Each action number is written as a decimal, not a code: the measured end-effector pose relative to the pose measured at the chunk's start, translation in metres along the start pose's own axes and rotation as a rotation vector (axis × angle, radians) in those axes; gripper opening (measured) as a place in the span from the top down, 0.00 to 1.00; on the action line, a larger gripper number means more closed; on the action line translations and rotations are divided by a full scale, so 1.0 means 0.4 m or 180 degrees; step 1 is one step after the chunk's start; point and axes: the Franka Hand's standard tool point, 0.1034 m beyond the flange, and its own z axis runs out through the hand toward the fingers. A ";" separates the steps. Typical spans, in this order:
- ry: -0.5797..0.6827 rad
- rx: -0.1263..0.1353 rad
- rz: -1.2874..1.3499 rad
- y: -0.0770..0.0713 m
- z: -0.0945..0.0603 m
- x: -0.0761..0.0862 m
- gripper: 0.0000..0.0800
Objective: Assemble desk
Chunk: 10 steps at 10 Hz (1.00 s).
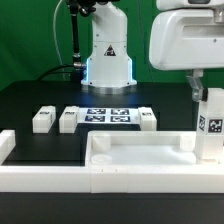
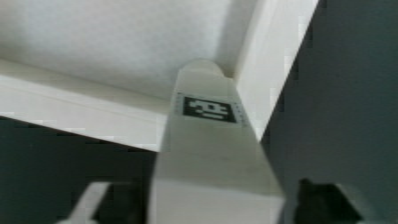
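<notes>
black table [image 1: 30, 100] holds white rimmed tabletop [image 1: 140, 160]; tagged leg [image 1: 211, 125] stands upright at its 3 o'clock edge, pincer [image 2: 214, 205] around it, can't tell if holding.

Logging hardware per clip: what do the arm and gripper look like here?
White arm with a black triangle mark, a blue-lit ring at its base and a black cable beside it. The gripper has a bulky rounded white body and a dark finger.

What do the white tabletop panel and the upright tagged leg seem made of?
Wide white rimmed tabletop panel: probably matte plastic; uniform colour, softly rounded moulded rim. Upright white square-section leg: likely the same plastic, same dull white; its tag looks like a printed sticker.
</notes>
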 end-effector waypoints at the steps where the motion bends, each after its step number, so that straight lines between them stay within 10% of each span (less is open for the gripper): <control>1: 0.0001 -0.0001 0.0008 0.001 0.000 0.000 0.64; 10: 0.0081 0.0103 0.2326 0.019 0.002 -0.004 0.64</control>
